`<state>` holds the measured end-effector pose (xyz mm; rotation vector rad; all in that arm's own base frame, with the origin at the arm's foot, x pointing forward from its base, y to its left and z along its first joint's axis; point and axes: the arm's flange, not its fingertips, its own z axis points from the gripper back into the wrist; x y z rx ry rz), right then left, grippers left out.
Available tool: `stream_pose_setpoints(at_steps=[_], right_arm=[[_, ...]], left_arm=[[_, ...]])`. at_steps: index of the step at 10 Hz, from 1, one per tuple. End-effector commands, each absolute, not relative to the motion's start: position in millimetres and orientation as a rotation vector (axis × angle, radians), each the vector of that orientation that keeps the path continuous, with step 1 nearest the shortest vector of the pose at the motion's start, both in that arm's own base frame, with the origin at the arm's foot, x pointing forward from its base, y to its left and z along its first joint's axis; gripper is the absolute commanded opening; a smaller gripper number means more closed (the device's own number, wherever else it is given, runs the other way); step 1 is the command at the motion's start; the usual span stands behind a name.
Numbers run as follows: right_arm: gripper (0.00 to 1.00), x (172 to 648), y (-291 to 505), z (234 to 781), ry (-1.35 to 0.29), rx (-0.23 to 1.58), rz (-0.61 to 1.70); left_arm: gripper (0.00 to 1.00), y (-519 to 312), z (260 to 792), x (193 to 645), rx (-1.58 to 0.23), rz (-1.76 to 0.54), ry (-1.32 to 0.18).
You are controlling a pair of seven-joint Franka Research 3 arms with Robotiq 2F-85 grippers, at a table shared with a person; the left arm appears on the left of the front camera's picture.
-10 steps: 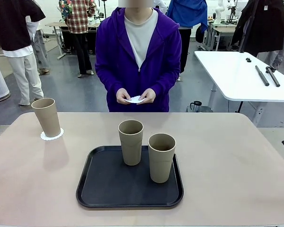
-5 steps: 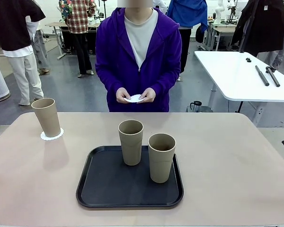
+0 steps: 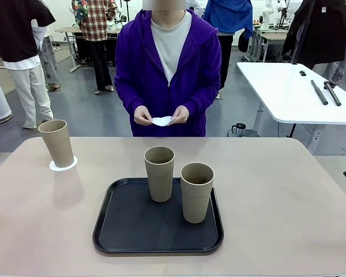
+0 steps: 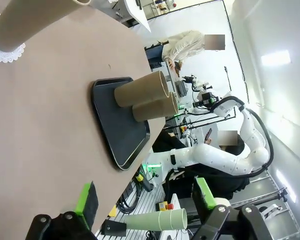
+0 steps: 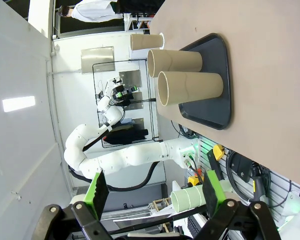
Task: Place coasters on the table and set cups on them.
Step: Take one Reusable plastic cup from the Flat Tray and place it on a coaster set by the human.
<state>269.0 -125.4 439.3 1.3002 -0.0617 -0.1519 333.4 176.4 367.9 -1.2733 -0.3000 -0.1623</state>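
A white coaster is pinched between a person's hands at twelve o'clock, over the far edge of the desk and not yet laid down (how many discs the hands hold cannot be told). A second coaster lies at ten o'clock from the tray, with one cup upright on it. Two more cups stand close together on the tray, with nothing under them.

The step in hand looks like laying the next coaster. It would go best flat on bare desk, well clear of the tray's rim and of the first setting, within an arm's reach. A tray cup should then be gripped around its middle, lifted straight up so it does not knock its neighbour, and lowered upright and centred, so the scalloped edge shows all round.

In the left wrist view, the left tool stands wide and holds nothing. The cup on its coaster lies well apart at eleven o'clock from it, and the tray cups lie well apart at twelve. In the right wrist view, the right tool is likewise wide and holds nothing, with the tray cups well apart at twelve o'clock.
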Motion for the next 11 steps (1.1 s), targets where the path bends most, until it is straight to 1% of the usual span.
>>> stream_pose_setpoints(at_steps=[1, 11], right_arm=[[1.00, 269.0, -124.1, 440.3, -0.062, 1.308, -0.150], [1.00, 269.0, -124.1, 440.3, -0.062, 1.308, -0.150]], left_arm=[[1.00, 176.8, 368.5, 333.2, -1.272, -0.164, -0.303], [1.00, 176.8, 368.5, 333.2, -1.272, -0.164, -0.303]])
